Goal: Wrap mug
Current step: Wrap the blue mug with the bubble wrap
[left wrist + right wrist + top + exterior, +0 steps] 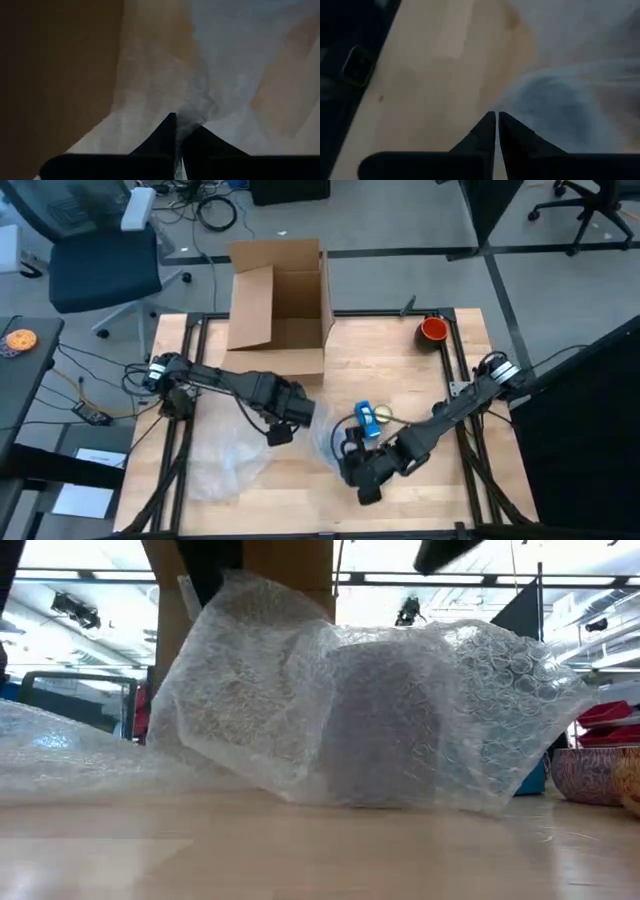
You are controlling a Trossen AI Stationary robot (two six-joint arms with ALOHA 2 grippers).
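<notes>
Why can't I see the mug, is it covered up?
Covered. In the low view the bubble wrap is draped right over a dark mug-shaped lump, with the wrap's left side pulled up in the left gripper.

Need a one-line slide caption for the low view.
Clear bubble wrap sheet draped over a dark mug on the wooden table.

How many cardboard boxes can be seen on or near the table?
1. The box stands open at the table's far edge, left of the middle. No other shows, though the bubble wrap blocks much of the low view.
</notes>
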